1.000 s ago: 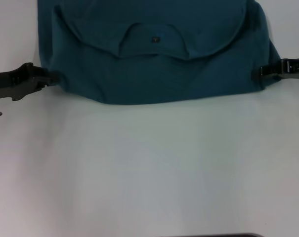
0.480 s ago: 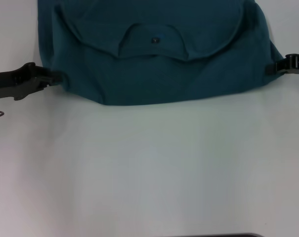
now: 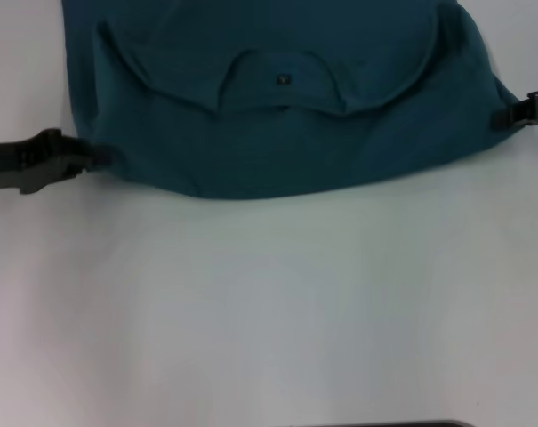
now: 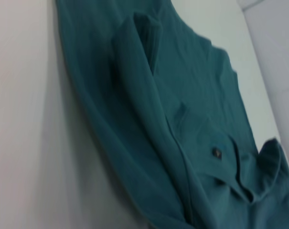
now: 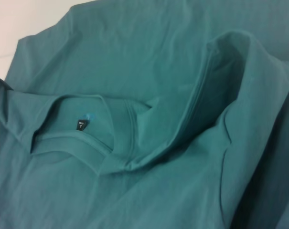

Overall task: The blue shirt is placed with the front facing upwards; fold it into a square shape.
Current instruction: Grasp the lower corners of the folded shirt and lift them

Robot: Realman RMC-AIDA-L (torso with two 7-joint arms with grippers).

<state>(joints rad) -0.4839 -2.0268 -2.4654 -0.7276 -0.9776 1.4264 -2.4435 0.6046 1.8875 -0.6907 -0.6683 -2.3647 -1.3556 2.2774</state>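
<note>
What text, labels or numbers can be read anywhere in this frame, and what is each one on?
Neck label inside the collar of the blue shirt: small pale print, too small and blurred to read.
No chest lettering shows on the shirt as it lies now.
Left gripper and right gripper, at the shirt's two side edges: no markings visible.
Table: no text.

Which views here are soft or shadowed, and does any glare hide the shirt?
Head view: soft all over, no glare; the blue shirt runs off the top edge, a faint shadow along its near fold, the left gripper and right gripper at its sides. Left wrist view: blurred, shadow on the table. Right wrist view: sharpest, neck label visible.
</note>
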